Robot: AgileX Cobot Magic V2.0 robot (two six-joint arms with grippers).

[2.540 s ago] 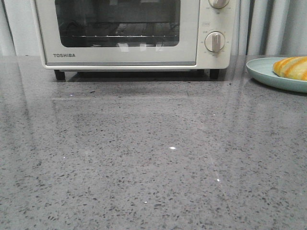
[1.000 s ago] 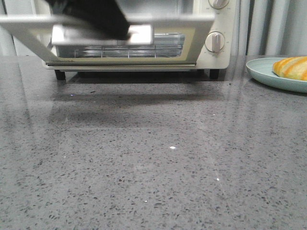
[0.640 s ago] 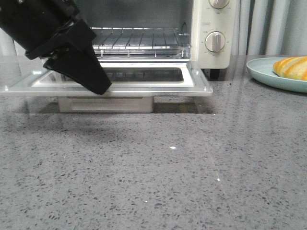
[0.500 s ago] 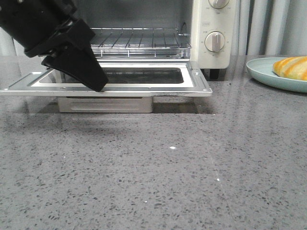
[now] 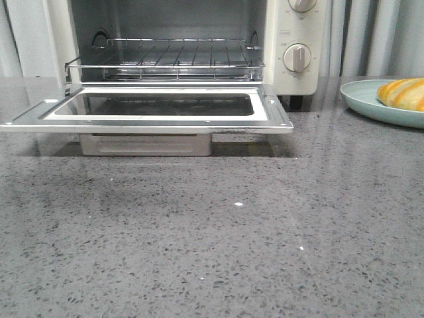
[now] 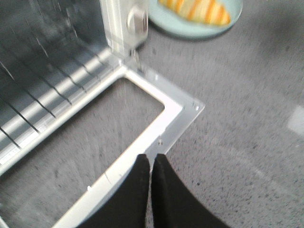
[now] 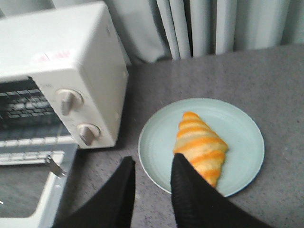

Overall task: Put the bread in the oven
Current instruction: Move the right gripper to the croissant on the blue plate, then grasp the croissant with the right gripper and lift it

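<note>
Bread (image 7: 201, 148) lay on plate (image 7: 247, 137); looked light, glossy, maybe slippery, best pinched across middle. Right tool (image 7: 153, 178) gaped moderately, empty; left tool (image 6: 150, 166) fingers pressed together, empty.

Cream-white oven (image 5: 295, 46) with door (image 5: 152, 109) folded down flat, wire rack (image 5: 169, 56) inside, striped golden bread (image 7: 200, 147) lying on plate, well right of oven

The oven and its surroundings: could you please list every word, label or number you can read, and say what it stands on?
No text can be read in these views.
Oven: small markings around the dial knobs and a small label above the lower knob, too small to read.
Oven top in the right wrist view: a sticker, too blurred to read.
</note>
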